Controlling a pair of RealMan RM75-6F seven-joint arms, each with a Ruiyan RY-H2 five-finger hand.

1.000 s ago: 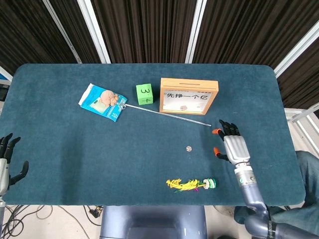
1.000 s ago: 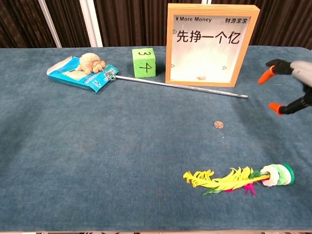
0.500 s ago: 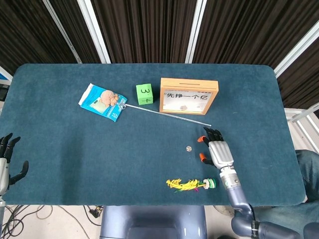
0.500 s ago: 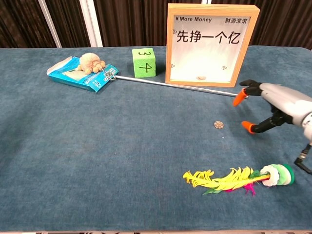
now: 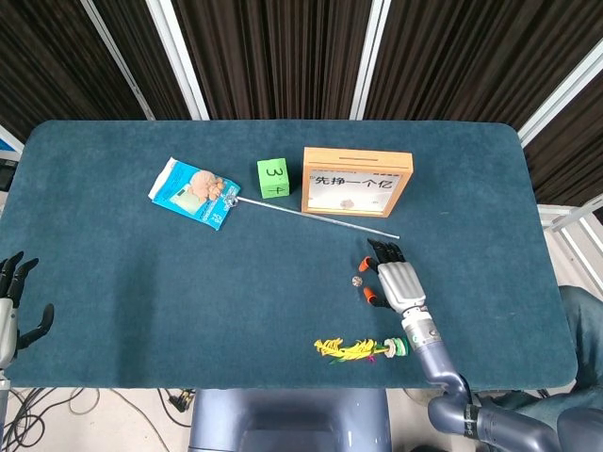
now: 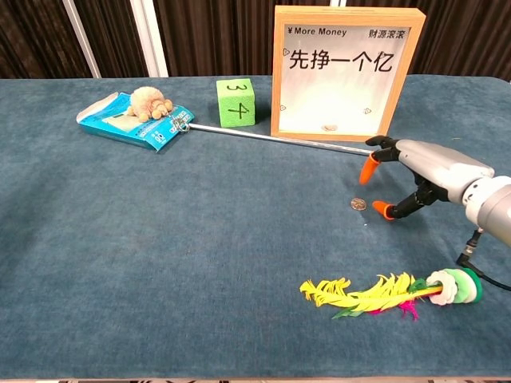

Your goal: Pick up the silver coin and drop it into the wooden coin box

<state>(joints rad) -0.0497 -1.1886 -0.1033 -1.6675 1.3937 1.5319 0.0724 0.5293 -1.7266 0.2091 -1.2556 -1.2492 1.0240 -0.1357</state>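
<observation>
1. Looking down from the head view, one wooden coin box (image 5: 357, 181) stands upright near the far middle of the table (image 5: 113, 282), and a small coin-like speck shows behind its clear front, low down.
2. One silver coin (image 5: 356, 280) lies flat on the blue cloth, well in front of the box. The right hand (image 5: 393, 279) hovers just beside the coin, its orange-tipped fingers (image 5: 368, 297) spread wide and holding nothing.
3. The same view shows one left hand (image 5: 15, 306) at the table's near left edge, fingers apart and empty.
4. Also countable from above: one green cube (image 5: 272, 177), one blue packet (image 5: 191, 193) with a tan plush toy (image 5: 204, 182) on it, one thin metal rod (image 5: 316, 216), and one feathered shuttlecock (image 5: 363, 349) near the front edge.
5. The chest view shows the box (image 6: 346, 73) face on, with printed characters legible and one small coin resting on its inner floor.
6. Here the coin (image 6: 359, 205) sits on the cloth just left of two orange fingertips (image 6: 381, 211) of the right hand (image 6: 419, 169); whether they touch it cannot be told.
7. The left hand is out of this view. The numbers on the cube (image 6: 236, 102) read clearly here, and the shuttlecock (image 6: 389, 293) lies nearest the camera.
</observation>
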